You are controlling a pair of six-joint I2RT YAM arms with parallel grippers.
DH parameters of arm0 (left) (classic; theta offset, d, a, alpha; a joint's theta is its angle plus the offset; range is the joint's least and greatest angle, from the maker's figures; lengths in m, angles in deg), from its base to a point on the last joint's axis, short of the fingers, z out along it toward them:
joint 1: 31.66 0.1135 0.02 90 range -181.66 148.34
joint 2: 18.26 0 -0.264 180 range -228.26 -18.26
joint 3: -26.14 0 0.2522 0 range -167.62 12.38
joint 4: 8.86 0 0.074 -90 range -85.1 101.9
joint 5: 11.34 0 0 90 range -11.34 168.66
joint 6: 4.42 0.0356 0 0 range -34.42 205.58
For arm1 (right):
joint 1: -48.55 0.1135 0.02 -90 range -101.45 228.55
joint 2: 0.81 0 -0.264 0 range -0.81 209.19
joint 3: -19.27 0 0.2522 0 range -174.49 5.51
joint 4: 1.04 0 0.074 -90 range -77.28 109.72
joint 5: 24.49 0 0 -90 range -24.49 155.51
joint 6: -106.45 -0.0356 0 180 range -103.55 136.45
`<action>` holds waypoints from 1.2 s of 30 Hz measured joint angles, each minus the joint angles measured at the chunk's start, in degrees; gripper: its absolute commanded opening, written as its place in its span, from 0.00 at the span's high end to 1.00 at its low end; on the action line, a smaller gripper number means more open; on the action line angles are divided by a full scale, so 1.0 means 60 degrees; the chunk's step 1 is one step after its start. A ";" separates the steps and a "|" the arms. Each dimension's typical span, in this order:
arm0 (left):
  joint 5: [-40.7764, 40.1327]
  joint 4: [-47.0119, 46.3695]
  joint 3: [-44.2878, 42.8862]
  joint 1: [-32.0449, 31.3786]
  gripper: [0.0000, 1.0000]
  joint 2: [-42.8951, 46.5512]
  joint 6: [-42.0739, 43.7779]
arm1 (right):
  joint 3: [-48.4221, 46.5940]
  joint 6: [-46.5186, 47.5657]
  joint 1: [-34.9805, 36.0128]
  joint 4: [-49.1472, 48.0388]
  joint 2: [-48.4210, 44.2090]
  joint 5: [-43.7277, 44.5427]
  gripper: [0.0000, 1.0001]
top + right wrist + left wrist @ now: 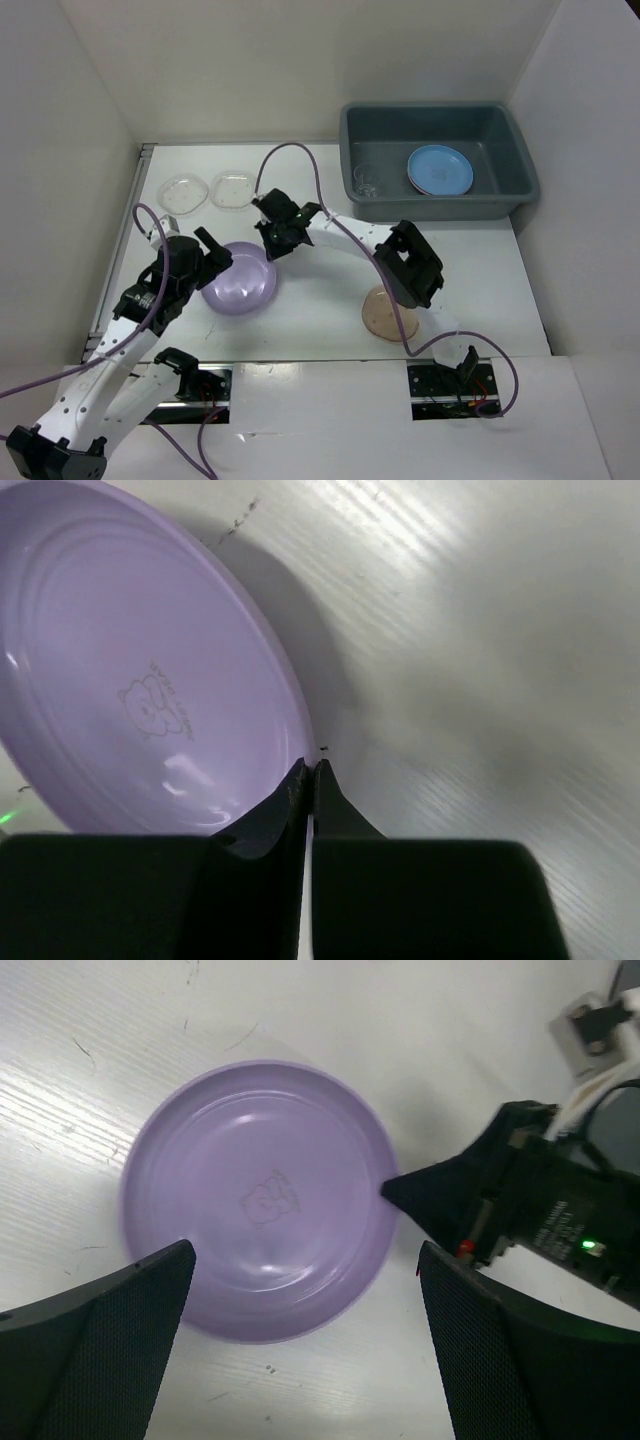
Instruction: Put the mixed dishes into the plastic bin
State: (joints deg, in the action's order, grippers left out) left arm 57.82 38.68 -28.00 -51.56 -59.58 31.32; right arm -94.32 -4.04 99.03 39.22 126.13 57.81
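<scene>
Two clear plates (183, 192) (233, 189) lie side by side at the far left of the worktop (320, 325), well apart from the bin and not yet collected.

The left pincer (212, 252) (305, 1255) is held over the lavender plate (240, 278) (255, 1200) with its jaws spread fully and nothing between them. One finger is seen to each side of the plate in the left wrist view. This pose is judged to be a standby or steadying position.

The lavender plate rests right way up on the worktop, left of centre. Its rim on the bin side is pinched by the right pincer (272, 243) (310, 775), whose jaws are closed down to a thin gap over the plate edge. A rim grip is judged necessary because a shallow plate lying flat offers no other purchase.

The tan plate (385, 312) lies near the front edge, partly hidden under the right arm.

The bin (525, 175) stands at the far right corner. A blue plate (440, 170) is already laid inside it. Four plates are therefore left outside the bin.
</scene>
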 measured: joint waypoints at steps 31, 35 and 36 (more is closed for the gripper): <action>0.0266 0.0047 0.0233 0.0000 0.01 0.0299 -0.0022 | -0.1377 0.1519 -0.8564 0.1228 -0.3377 0.6186 1.00; 0.0284 0.0047 0.0233 0.0000 0.01 0.0306 -0.0025 | -0.1384 0.1508 -0.9224 0.1228 -0.2845 0.6510 1.00; 0.0288 0.0047 0.0233 0.0000 0.01 0.0306 -0.0025 | -0.1421 0.1508 -0.9340 0.1235 -0.2637 0.6568 1.00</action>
State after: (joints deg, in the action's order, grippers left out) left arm 59.55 38.96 -26.60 -51.56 -57.75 31.17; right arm -102.85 5.01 42.99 46.63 110.30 97.22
